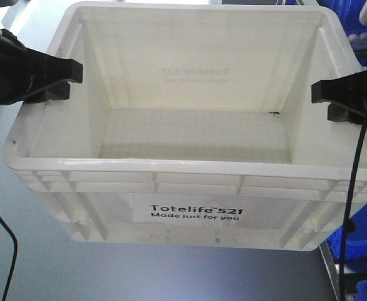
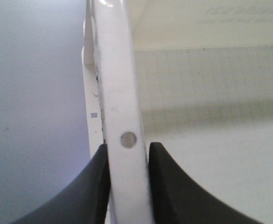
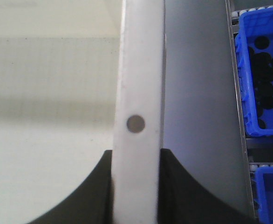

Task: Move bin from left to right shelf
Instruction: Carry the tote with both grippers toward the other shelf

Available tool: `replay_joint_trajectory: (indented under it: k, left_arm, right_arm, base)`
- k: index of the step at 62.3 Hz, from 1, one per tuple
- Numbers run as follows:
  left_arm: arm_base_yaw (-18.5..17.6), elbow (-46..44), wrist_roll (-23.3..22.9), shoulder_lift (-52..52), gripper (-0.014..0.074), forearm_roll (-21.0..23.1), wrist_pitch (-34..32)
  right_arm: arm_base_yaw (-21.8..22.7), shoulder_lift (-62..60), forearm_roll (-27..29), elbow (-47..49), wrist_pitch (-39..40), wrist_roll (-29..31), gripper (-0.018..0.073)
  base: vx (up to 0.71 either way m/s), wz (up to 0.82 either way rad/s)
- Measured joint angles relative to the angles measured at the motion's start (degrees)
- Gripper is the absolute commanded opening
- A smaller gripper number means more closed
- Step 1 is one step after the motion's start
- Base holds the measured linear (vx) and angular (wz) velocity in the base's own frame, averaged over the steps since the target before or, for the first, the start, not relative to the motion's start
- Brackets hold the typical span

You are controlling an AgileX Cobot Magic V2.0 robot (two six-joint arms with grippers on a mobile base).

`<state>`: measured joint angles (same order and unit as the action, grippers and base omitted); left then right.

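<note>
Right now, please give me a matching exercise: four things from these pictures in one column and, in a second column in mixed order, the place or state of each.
Things:
1. left tool
2. right tool
3. black print
4. blue bin

Places or states:
A. to the right of the white bin, holding black round pieces
B. shut on the white bin's right rim
C. on the white bin's near side wall
D. shut on the white bin's left rim

Pairs: 1-D, 2-B, 3-C, 4-A.
</note>
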<state>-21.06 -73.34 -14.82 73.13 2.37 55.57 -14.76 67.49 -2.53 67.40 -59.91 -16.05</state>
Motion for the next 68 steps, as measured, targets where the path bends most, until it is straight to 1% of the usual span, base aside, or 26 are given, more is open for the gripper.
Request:
replay_joint_trajectory:
  k: [43,68]
  left_arm:
    - [0.0,0.0,0.0,0.0,-0.0006,0.0,-0.1]
    - [0.0,0.0,0.0,0.0,-0.0006,0.0,-0.2]
  right_arm:
    - [0.0,0.0,0.0,0.0,0.0,0.0,-0.0001]
    - [0.0,0.0,-0.1,0.0,0.0,0.0,-0.0001]
  base:
    - [0.33,-0.07]
    - [0.32,0.05]
